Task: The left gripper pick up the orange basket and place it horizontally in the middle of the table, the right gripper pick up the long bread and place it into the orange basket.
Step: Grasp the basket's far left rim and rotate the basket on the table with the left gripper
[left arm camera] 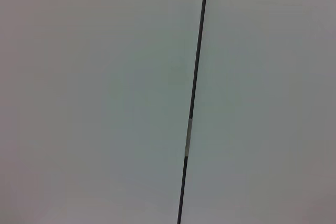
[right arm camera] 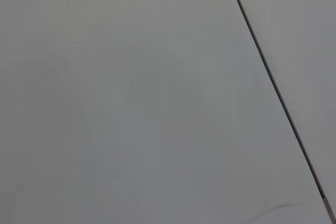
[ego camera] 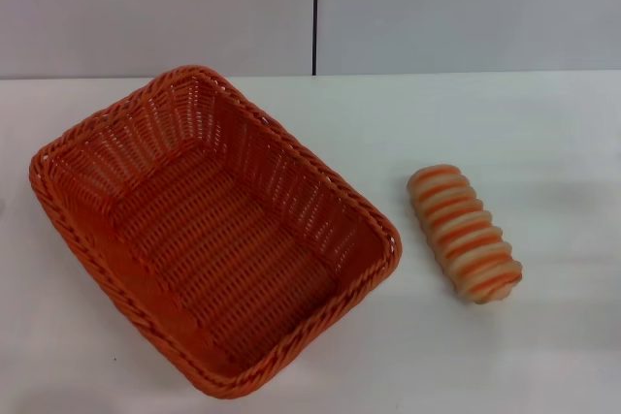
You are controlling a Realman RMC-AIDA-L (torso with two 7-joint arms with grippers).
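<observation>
The orange basket [ego camera: 209, 235] sits skewed on the white bench [ego camera: 543, 123], long bread [ego camera: 464, 233] beside it; neither hand in view, so their state cannot be told.

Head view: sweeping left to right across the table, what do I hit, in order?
orange basket, sitting skewed on the table → bare white strip → long bread, lying outside the basket. Neither gripper shows in any view.

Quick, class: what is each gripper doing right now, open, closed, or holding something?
Left gripper: not in any view, so open or closed cannot be told; the orange basket sits untouched on the table.
Right gripper: not in any view, so its state cannot be told either; the long bread lies free.
</observation>
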